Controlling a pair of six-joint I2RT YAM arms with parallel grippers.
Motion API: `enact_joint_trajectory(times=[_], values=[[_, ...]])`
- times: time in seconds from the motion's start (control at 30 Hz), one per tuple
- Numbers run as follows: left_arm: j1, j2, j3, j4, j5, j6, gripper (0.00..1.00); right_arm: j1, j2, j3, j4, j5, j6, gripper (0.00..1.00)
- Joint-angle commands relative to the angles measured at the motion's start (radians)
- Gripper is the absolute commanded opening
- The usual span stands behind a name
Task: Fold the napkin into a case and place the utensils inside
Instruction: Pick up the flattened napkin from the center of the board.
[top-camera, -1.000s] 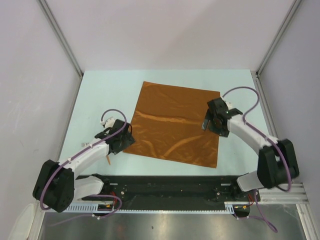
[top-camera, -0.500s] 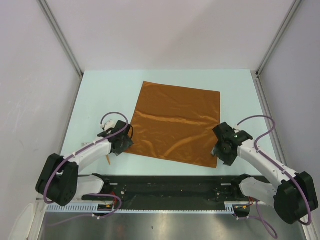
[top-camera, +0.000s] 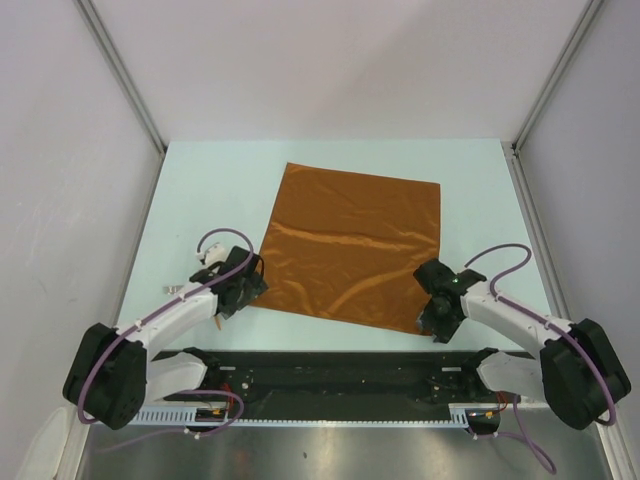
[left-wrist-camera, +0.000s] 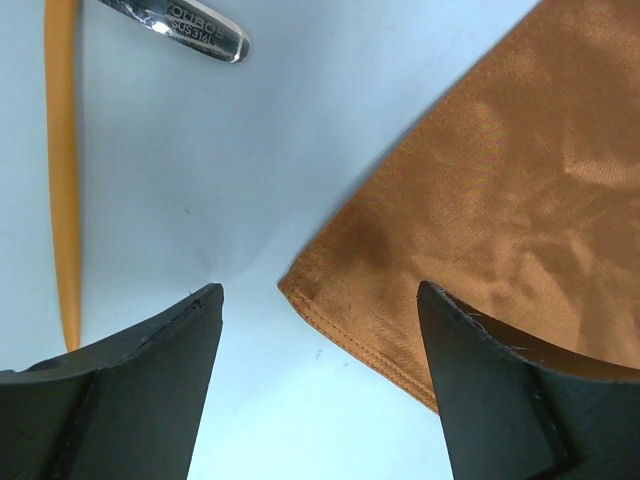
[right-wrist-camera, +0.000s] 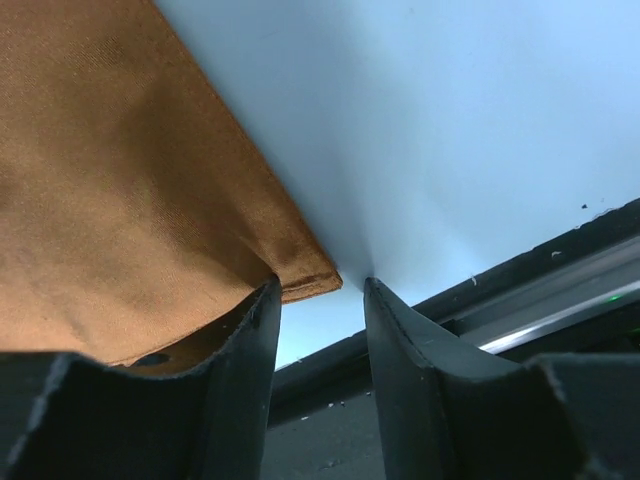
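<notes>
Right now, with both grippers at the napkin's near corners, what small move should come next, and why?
Probably close both pairs of jaws on the cloth. The napkin lies flat and unfolded. The left gripper stands wide astride its near-left corner. The right gripper, set narrower, flanks the near-right corner tip with a gap showing. Neither corner looks pinched yet for a first fold.

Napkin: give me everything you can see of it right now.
The napkin is a rust-orange, roughly square cloth with a slight sheen and a stitched hem, spread flat and unfolded on the pale table, slightly askew, with soft ripples. Its near-left corner lies between the open fingers of the left gripper; its near-right corner sits in the narrower gap of the right gripper.
</notes>
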Motion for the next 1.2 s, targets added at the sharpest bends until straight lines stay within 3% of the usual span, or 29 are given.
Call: enact_joint_trajectory(times=[0.0,0.1,0.2,0.3,0.33,0.37,0.53,0.8,1.03,1.17], values=[[-0.022,-0.013,0.008,-0.024,-0.04,0.002,0.84,0.023,0.074,0.006,0.056,0.063,0.057,0.44],[-0.026,-0.01,0.008,-0.026,-0.045,0.008,0.84,0.026,0.085,0.025,0.022,0.099,0.075,0.32],[-0.029,-0.014,0.004,-0.026,-0.047,0.011,0.84,0.028,0.071,0.029,-0.032,0.144,0.106,0.31],[-0.031,-0.014,-0.008,-0.004,-0.041,0.017,0.84,0.023,0.007,-0.017,0.026,0.13,0.112,0.3],[-0.031,-0.008,-0.012,0.006,-0.036,0.022,0.83,0.02,-0.016,-0.018,0.019,0.139,0.115,0.12],[-0.031,-0.002,-0.015,0.019,-0.025,0.029,0.82,0.016,-0.024,-0.02,0.019,0.149,0.11,0.01],[-0.031,0.053,0.002,0.039,-0.013,0.072,0.77,0.033,-0.108,0.0,0.002,0.169,0.066,0.0],[-0.046,0.119,0.021,-0.04,-0.037,0.019,0.72,0.034,-0.203,0.0,0.045,0.158,0.023,0.0],[-0.045,0.11,0.001,-0.02,-0.01,-0.023,0.54,0.034,-0.205,-0.003,0.04,0.164,0.017,0.0],[-0.046,0.122,-0.028,0.045,0.067,-0.024,0.49,0.031,-0.211,0.003,0.034,0.184,0.011,0.0]])
